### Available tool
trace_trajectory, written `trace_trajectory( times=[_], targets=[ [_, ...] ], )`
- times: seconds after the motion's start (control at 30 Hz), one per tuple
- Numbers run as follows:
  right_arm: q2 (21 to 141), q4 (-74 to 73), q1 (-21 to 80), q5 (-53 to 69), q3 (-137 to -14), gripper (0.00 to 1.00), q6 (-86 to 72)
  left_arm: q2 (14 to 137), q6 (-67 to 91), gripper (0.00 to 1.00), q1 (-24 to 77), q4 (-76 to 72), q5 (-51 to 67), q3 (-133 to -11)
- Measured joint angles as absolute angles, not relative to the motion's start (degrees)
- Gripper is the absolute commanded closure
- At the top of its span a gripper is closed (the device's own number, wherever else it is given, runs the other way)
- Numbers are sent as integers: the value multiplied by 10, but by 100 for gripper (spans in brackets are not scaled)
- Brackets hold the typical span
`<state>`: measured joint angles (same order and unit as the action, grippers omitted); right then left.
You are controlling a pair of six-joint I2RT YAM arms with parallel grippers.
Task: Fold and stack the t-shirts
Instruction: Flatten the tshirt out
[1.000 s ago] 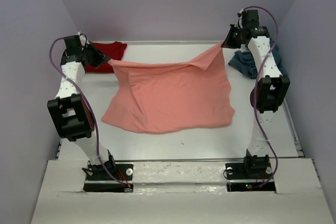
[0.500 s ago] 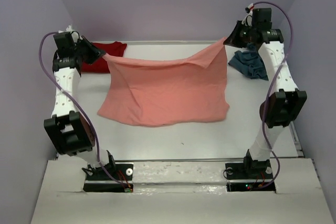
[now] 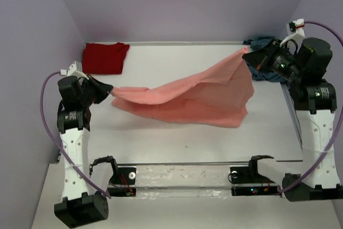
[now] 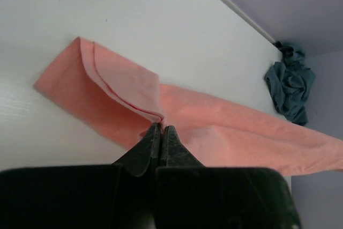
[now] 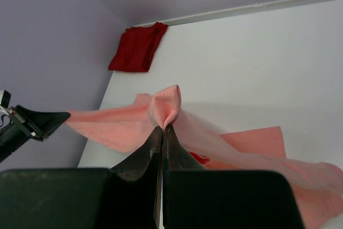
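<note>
The salmon-pink t-shirt [image 3: 198,96] hangs stretched between both grippers above the table, its lower part trailing on the surface. My left gripper [image 3: 110,88] is shut on its left corner [image 4: 153,113]. My right gripper [image 3: 246,53] is shut on its right corner [image 5: 165,108], held higher. The dark red t-shirt [image 3: 105,57] lies folded at the back left; it also shows in the right wrist view [image 5: 138,46]. The teal-blue t-shirt [image 3: 263,57] lies crumpled at the back right, partly hidden by my right arm; it also shows in the left wrist view [image 4: 289,87].
The white table [image 3: 177,132] is walled by purple panels [image 3: 187,4] on three sides. A metal rail [image 3: 187,172] with the arm bases runs along the near edge.
Both arms have risen, the right one much farther. The pink shirt now hangs between them, lower on the left.
</note>
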<state>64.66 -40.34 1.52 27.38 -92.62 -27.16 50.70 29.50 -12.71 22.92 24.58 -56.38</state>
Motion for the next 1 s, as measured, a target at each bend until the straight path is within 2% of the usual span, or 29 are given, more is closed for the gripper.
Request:
trace_trajectory(
  times=[0.17, 0.33, 0.73, 0.87, 1.0],
  targets=[
    [555, -419, 15, 281, -923, 100, -278, 418, 321, 100, -117, 277, 229, -548],
    [550, -438, 15, 292, -1013, 100, -275, 383, 348, 100, -116, 281, 215, -645],
    [665, -451, 15, 321, -1283, 100, -275, 480, 354, 100, -116, 300, 173, -1016],
    [705, -455, 15, 319, -1363, 100, -274, 510, 353, 100, -116, 303, 156, -1060],
    [713, -460, 15, 306, -1374, 100, -270, 519, 354, 100, -116, 306, 137, -1062]
  ],
)
